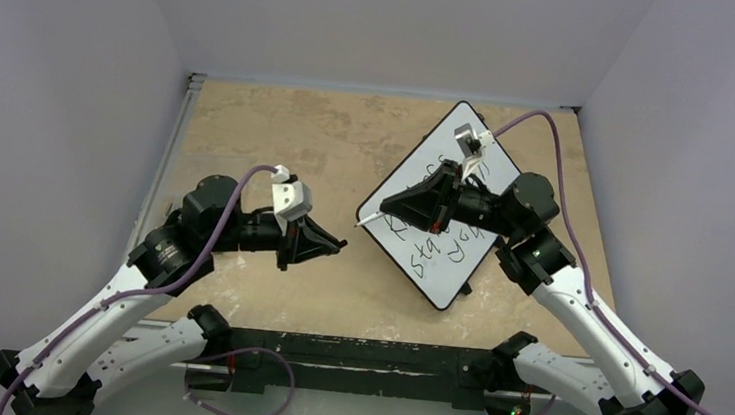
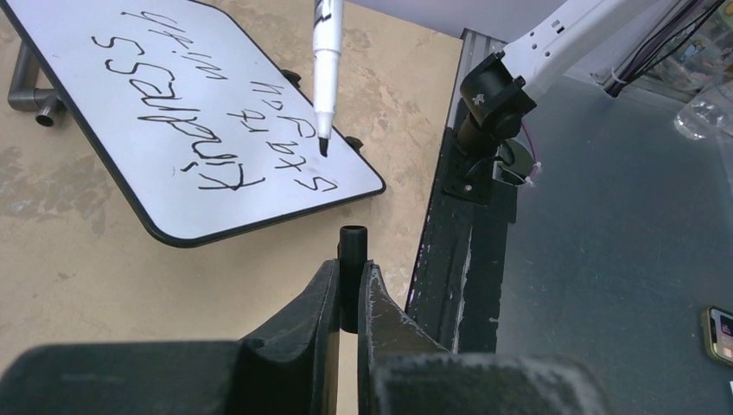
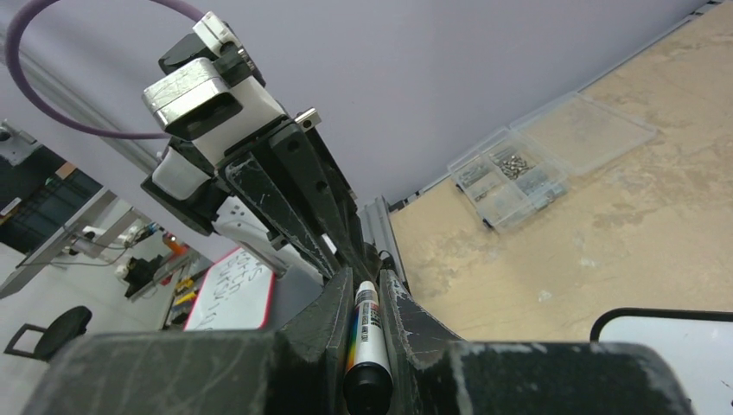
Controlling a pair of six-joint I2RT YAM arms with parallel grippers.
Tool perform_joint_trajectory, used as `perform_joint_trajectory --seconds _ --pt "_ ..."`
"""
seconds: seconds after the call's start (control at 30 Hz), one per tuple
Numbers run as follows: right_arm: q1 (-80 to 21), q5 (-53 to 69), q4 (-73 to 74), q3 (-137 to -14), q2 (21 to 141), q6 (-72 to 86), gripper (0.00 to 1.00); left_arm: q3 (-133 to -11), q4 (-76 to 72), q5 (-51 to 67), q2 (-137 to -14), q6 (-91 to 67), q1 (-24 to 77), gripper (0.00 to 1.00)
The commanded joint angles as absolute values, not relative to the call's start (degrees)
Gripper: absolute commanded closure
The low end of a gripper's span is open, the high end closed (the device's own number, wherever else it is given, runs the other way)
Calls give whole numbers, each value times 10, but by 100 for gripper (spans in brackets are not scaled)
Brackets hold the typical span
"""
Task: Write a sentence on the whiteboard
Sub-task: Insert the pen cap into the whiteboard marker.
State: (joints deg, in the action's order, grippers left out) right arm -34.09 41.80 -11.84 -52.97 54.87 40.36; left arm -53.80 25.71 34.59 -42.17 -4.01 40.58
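Note:
The whiteboard (image 1: 442, 279) lies tilted right of centre; in the left wrist view (image 2: 69, 43) it fills the upper left. The sentence (image 1: 429, 241), three lines of black handwriting (image 2: 216, 130), starts with "Kindness". My right gripper (image 1: 385, 209) is shut on the uncapped white marker (image 1: 371, 217), (image 3: 365, 324), and its black tip points off the board's left corner toward the left gripper. In the left wrist view the marker (image 2: 327, 69) hangs tip down over the board's near edge. My left gripper (image 1: 338, 246) is shut on the black marker cap (image 2: 352, 246), held upright.
A clear plastic box of small parts (image 3: 536, 169) sits on the tan table by the left wall. The black mounting rail (image 2: 458, 251) runs along the near table edge. The board's stand (image 2: 26, 91) shows under its far side.

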Motion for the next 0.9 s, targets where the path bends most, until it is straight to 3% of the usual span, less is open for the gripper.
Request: perform_joint_trajectory --seconds 0.0,0.87 --pt "-360 424 -157 -522 553 412 100 -527 204 370 -414 -68 398 100" --pt "-386 415 -156 -515 567 405 100 -507 158 355 -405 -103 383 100"
